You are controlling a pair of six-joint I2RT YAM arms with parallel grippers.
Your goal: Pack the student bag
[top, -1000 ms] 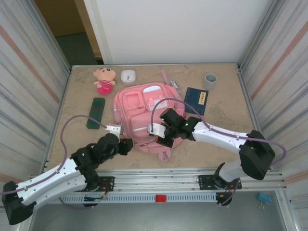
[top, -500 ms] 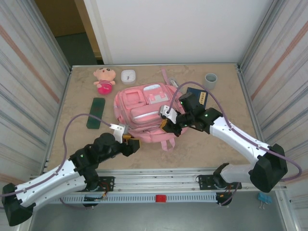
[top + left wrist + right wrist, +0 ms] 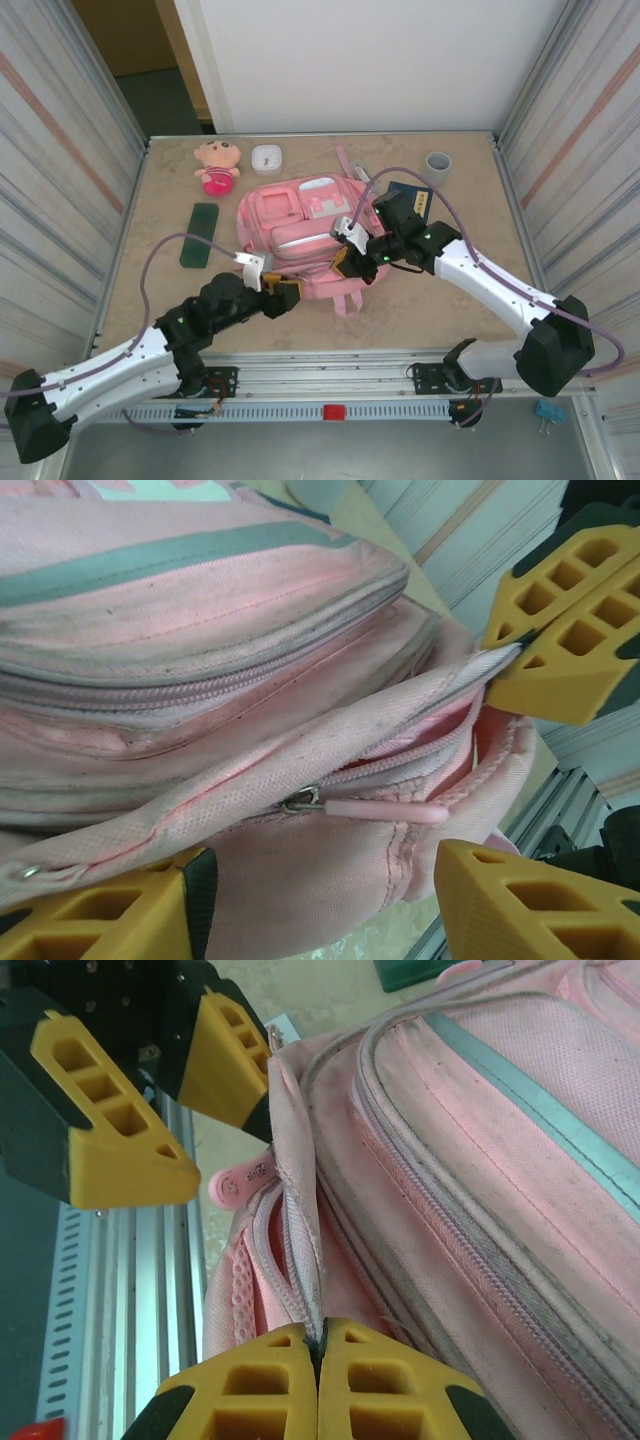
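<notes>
The right hand (image 3: 320,1348) was clamped fully shut on a raised fold of the student bag (image 3: 300,225), pinching the fabric lip beside an unzipped opening. The bag lay flat on the tabletop (image 3: 450,300), beneath and beyond both hands, with its near edge pulled up at the right hand's grip. The left hand (image 3: 282,292) stood partly open just beside the right hand, its two fingers set either side of the bag's near corner and gripping nothing. A pink zipper pull (image 3: 385,811) lay between the left hand's fingers. A blue booklet (image 3: 410,205) lay just beyond the right hand.
</notes>
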